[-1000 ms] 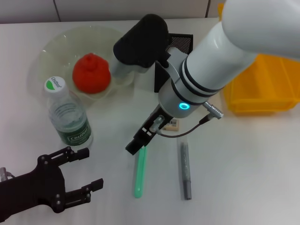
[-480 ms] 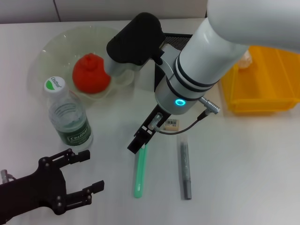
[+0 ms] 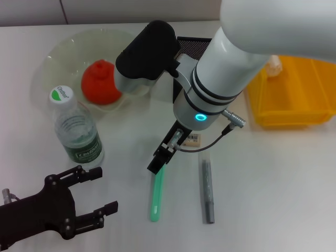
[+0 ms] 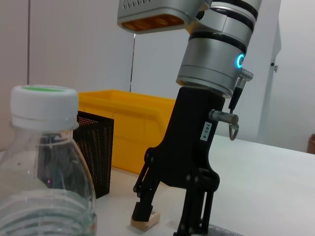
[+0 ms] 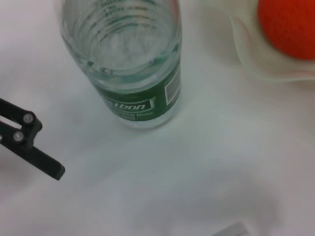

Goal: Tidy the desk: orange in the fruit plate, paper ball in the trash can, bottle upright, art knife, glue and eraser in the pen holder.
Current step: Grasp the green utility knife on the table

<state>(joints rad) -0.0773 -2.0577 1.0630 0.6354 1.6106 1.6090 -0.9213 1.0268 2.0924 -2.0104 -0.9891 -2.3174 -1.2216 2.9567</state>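
The orange [image 3: 101, 81] lies in the fruit plate [image 3: 52, 52] at the back left. The bottle [image 3: 76, 131] stands upright in front of the plate. My right gripper [image 3: 158, 161] is open, fingers pointing down, just above the top end of the green art knife [image 3: 156, 197]. The beige eraser [image 3: 193, 138] lies just beside it. A grey glue stick [image 3: 208, 191] lies to the right of the knife. The pen holder [image 3: 198, 46] is mostly hidden behind my right arm. The left wrist view shows the right gripper [image 4: 170, 221] with its fingers apart and the eraser [image 4: 146, 222] by the tip of one. My left gripper [image 3: 102, 191] is open at the front left.
The yellow trash can [image 3: 299, 94] stands at the right with a paper ball [image 3: 273, 65] in its back corner. The right wrist view shows the bottle [image 5: 130, 64], the orange [image 5: 290, 24] and a left gripper finger [image 5: 29, 142].
My right arm has shifted a little to the left and its gripper has moved slightly nearer the green knife's top end. The left arm and the objects have not moved.
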